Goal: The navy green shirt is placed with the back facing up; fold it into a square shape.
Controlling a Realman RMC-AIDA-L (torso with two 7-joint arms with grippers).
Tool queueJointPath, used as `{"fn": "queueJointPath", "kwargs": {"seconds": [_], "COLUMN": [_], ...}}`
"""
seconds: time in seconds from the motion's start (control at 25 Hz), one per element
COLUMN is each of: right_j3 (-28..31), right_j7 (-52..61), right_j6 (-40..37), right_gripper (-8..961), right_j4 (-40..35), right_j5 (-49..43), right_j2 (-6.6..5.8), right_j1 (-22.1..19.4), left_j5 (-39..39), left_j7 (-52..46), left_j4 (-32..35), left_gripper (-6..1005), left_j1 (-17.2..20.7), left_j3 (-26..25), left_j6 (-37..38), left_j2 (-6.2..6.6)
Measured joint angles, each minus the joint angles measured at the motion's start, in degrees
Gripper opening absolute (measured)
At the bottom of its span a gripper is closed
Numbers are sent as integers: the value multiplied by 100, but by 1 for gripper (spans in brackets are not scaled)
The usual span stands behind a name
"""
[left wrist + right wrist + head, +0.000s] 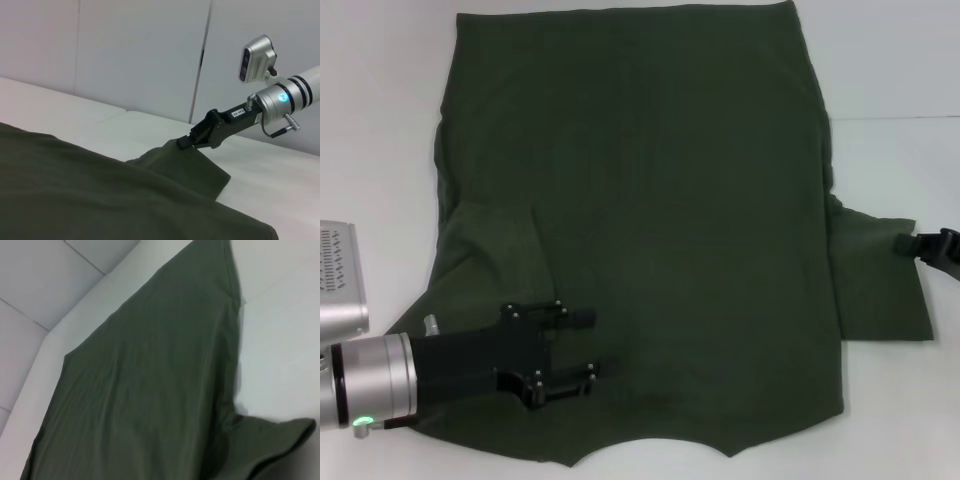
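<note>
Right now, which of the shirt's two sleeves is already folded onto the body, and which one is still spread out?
On the navy green shirt, the left sleeve lies folded over the body. The right sleeve still sticks out on the table, pinched at its edge by the right gripper.

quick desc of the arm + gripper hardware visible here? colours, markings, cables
Left gripper: matte black, two slim fingers with small silver screws, on a silver cylindrical wrist with a green light. A silver perforated camera box sits beside it. Right gripper: same black build with a small white label, silver ringed wrist with a cyan light, a thin black cable loop and a silver camera module.
</note>
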Motion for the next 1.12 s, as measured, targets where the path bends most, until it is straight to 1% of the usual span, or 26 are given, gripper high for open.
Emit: {"fn": "queueJointPath", "kwargs": {"seconds": [0.12,0.32,0.6,1.12], "right_j3": [58,189,215,172], "right_j7": [-2,-136,-405,-1090], "right_j6": [19,156,640,1027], "right_gripper": [10,11,11,13], "right_j4": [-32,-50,-92,-111], "right_j5": [0,1,7,9], "right_j2": [-18,-52,-55,-55], "right_j1": [-3,97,293,558], "left_j5": [-3,-6,-7,-31], "left_j7": [-6,-10,-11,-95], "left_j4": [-4,-10,-18,-18], "left_gripper": [644,644,644,644], "left_j1": [1,1,1,-23], "left_j3": [0,0,-6,-18], "left_j6": [0,0,0,-27], "left_j2": [0,0,0,0]}}
